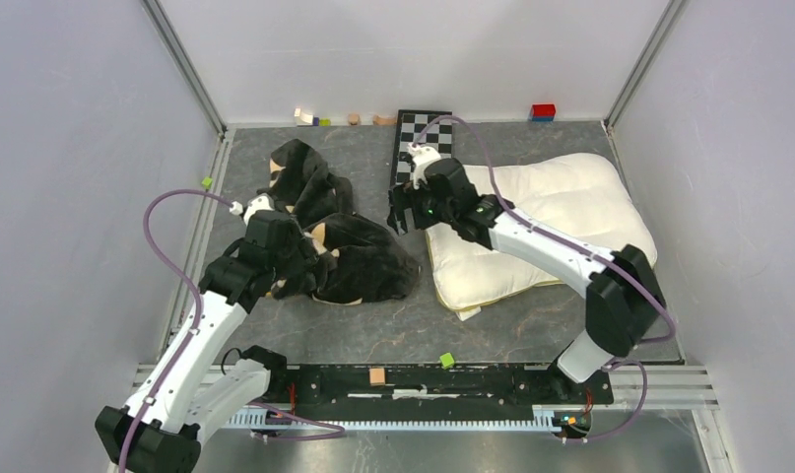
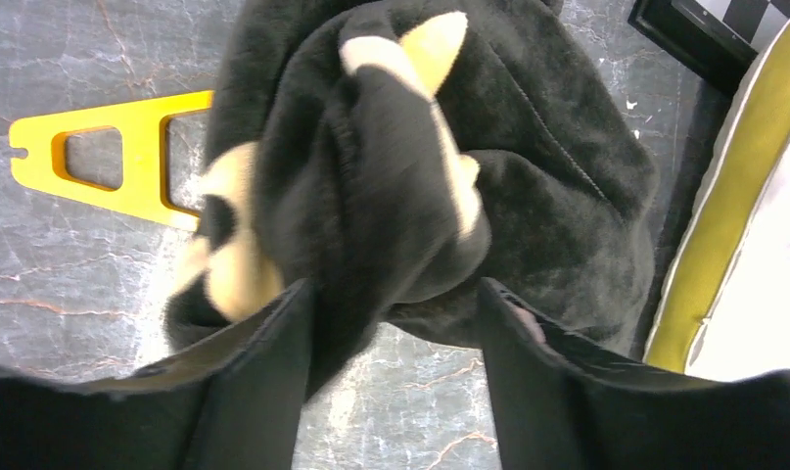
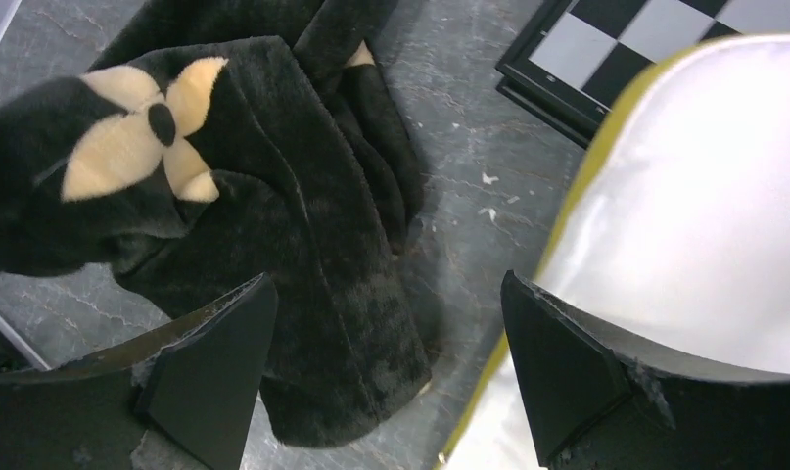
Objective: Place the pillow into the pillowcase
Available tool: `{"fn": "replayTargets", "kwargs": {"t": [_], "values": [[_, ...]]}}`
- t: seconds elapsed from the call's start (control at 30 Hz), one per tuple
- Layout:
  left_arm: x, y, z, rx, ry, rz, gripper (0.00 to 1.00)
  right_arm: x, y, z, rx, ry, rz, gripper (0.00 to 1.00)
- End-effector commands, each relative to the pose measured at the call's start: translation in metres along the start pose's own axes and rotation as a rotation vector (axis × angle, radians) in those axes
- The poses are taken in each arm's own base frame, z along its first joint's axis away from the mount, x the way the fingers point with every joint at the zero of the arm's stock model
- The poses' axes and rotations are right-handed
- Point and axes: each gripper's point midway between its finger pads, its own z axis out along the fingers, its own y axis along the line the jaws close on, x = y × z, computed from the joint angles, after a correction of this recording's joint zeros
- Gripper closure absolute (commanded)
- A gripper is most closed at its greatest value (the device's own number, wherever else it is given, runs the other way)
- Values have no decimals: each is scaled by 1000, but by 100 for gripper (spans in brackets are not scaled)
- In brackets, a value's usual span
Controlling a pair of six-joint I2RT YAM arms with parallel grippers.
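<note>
The black plush pillowcase with tan flower motifs lies crumpled on the table, left of centre. The cream pillow with its yellow edge band lies flat to its right. My left gripper hovers over the near-left part of the pillowcase. In the left wrist view it is open, a bunched fold of pillowcase just past the fingertips and brushing the left finger. My right gripper hovers open over the gap between the two. From the right wrist, that gripper has the pillowcase left and the pillow right.
A black-and-white checkered board lies behind the pillow's far-left corner. A flat yellow tool lies on the table beside the pillowcase. Small blocks and a red-blue one line the back wall. Green cubes sit left and front.
</note>
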Motion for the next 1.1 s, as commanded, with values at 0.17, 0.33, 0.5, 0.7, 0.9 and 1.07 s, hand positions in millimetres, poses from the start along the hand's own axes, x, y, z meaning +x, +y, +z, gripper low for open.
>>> {"fn": "replayTargets", "kwargs": {"t": [0.17,0.33,0.5,0.7,0.9,1.07], "values": [[-49,-30,-15,72,-108,-14,16,-5,40,51,-40,37,-71,12],[-51,-31,6,24,-102,18,14,-6,65,91,-88,84,-117,12],[-41,-26,50,-61,-52,1,6,11,70,118,-101,134,-123,15],[-45,-32,97,-95,9,-100,2,34,64,112,-108,152,-117,44],[-42,-45,130,-86,81,-120,0,23,72,80,-160,82,-121,87],[-41,-57,150,-89,139,-91,0,17,80,46,-198,21,-125,100]]}}
